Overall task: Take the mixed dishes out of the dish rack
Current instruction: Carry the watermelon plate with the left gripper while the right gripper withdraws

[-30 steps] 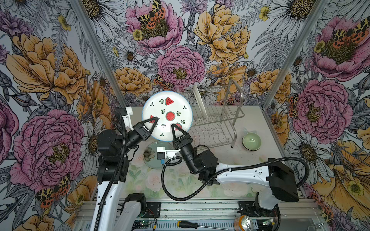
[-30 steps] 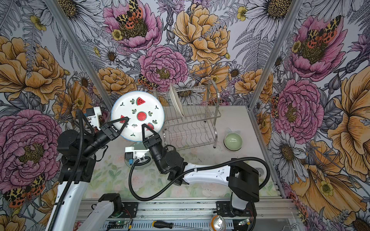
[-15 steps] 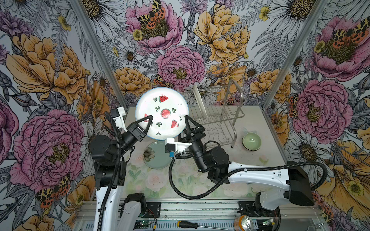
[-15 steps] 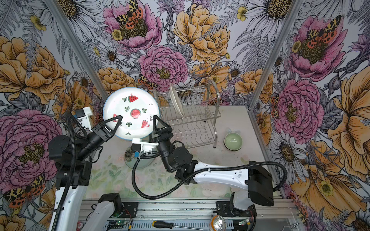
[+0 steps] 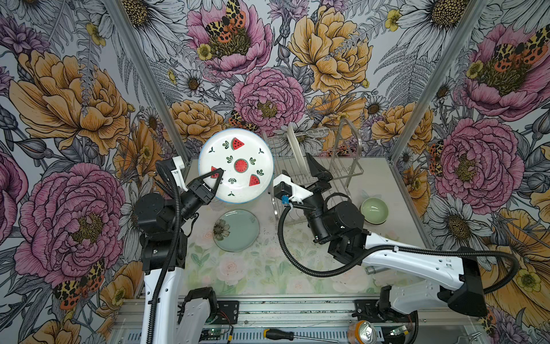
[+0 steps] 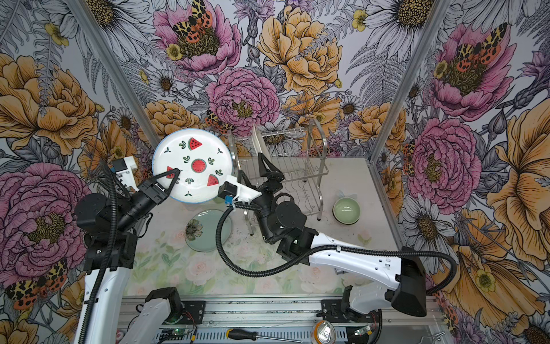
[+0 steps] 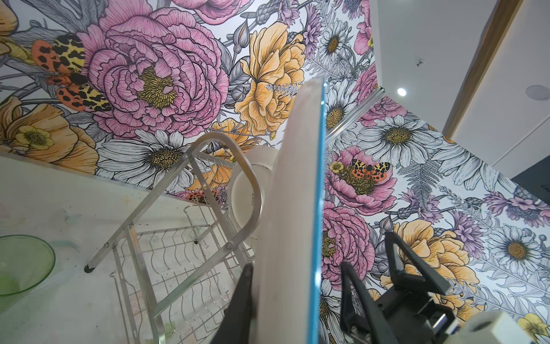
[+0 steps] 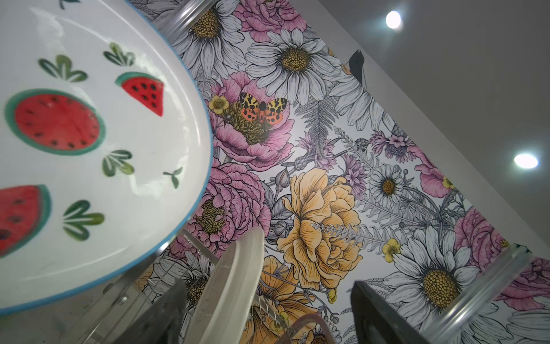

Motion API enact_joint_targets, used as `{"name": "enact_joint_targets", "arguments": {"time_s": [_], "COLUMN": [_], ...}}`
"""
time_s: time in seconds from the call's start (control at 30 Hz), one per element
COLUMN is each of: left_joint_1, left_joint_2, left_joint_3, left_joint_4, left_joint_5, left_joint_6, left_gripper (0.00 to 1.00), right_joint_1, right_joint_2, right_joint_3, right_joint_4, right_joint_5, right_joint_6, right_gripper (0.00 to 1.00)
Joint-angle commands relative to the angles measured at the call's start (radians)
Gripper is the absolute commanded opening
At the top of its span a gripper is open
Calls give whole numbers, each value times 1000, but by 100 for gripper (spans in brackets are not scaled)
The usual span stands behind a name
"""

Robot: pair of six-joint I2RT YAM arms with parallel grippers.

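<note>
My left gripper (image 5: pixel 219 174) is clamped on the rim of the watermelon plate (image 5: pixel 242 149) and holds it up, face toward the top cameras, just left of the dish rack (image 5: pixel 346 166). My right gripper (image 5: pixel 297 168) has its jaws spread wide at the rack. The cream plate (image 5: pixel 295 146) stands on edge between them; I cannot tell whether they touch it. The mint plate (image 5: pixel 236 230) lies flat on the bench (image 5: pixel 268 268). The pale green bowl (image 5: pixel 374 211) sits right of the rack.

Floral wallpaper (image 5: pixel 268 98) of pink and orange blooms covers three walls; pale flowered tabletop (image 5: pixel 244 274); round ceiling lights (image 8: pixel 393 19) glow.
</note>
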Motion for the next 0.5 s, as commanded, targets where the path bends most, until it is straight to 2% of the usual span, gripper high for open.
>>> {"name": "enact_joint_targets", "arguments": {"time_s": [0.0, 0.17, 0.47], "left_joint_1": [18, 36, 59], "left_joint_2": [-18, -40, -72], "left_joint_3": [23, 20, -39], "left_joint_4": [27, -72, -253], "left_joint_5": [-44, -82, -195], "left_joint_6": [43, 93, 190], "left_gripper": [0, 0, 0], "right_joint_1": [-38, -79, -130], "right_joint_2": [-58, -91, -176], "right_joint_3": [52, 107, 81], "right_joint_4": [-121, -280, -380], "right_joint_5": [-11, 16, -24], "right_joint_6": [222, 370, 528], "right_gripper": [88, 91, 93]}}
